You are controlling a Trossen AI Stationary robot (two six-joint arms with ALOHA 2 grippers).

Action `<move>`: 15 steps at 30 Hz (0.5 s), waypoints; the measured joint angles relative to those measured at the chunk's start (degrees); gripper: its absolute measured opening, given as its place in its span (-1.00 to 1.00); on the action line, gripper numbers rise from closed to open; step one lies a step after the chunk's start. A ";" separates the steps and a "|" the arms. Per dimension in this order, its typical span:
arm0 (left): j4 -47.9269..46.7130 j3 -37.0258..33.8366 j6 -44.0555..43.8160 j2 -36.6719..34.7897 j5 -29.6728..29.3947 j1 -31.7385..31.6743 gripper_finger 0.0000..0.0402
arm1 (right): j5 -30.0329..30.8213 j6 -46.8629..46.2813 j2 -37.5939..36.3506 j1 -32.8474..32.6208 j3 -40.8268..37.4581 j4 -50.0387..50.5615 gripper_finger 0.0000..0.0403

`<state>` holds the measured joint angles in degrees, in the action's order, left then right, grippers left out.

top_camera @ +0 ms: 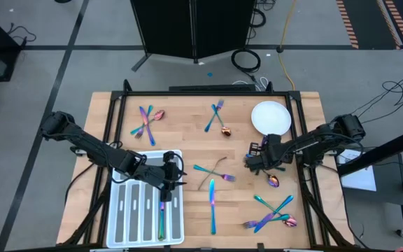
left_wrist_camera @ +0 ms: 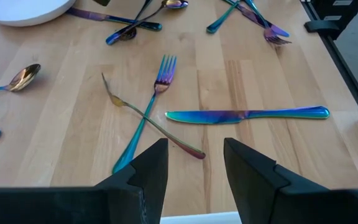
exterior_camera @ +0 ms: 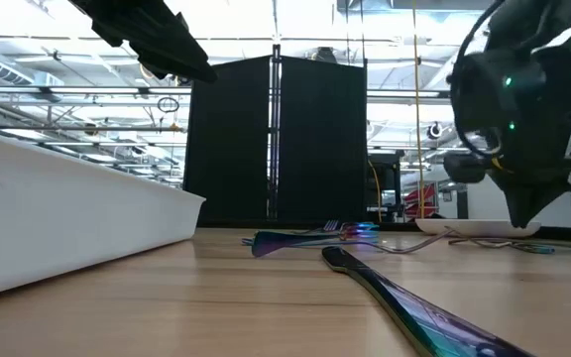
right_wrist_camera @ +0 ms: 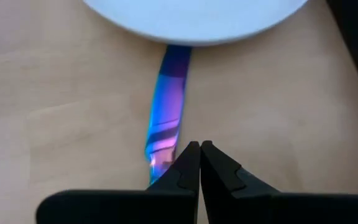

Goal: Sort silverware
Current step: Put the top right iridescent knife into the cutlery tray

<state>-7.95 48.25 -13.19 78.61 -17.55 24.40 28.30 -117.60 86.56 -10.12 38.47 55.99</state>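
Note:
Iridescent silverware lies scattered on the wooden table. A fork crossed with another piece (top_camera: 214,173) (left_wrist_camera: 154,99) and a knife (top_camera: 213,206) (left_wrist_camera: 247,115) lie at the middle. My left gripper (top_camera: 168,171) (left_wrist_camera: 194,149) is open and hovers over the right far corner of the white tray (top_camera: 121,210). One piece (top_camera: 161,220) lies in the tray's second slot from the right. My right gripper (top_camera: 250,159) (right_wrist_camera: 199,146) is shut and points down by a blue-purple knife blade (right_wrist_camera: 169,106). The blade's far end runs under the white plate (top_camera: 270,117) (right_wrist_camera: 197,15). My right gripper comes from above with shut fingers (right_wrist_camera: 188,162) at the near end of the knife blade (right_wrist_camera: 160,152), which lies flat on the table. Whether the tips touch the blade, I cannot tell.
More silverware lies in heaps at the far left (top_camera: 145,122), far middle (top_camera: 217,115) and near right (top_camera: 271,217). A coppery spoon (top_camera: 273,180) sits beside my right gripper. A dark frame (top_camera: 110,119) borders the table. The tray wall (exterior_camera: 67,228) fills the low view's left.

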 joint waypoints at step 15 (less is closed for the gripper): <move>0.26 -0.04 0.09 0.02 0.01 -0.07 -0.22 | 3.65 17.45 1.79 4.23 -3.67 -23.90 -1.00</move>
<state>-7.69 48.21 -13.10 78.63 -17.54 24.34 31.94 -100.15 88.36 -5.89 34.81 32.09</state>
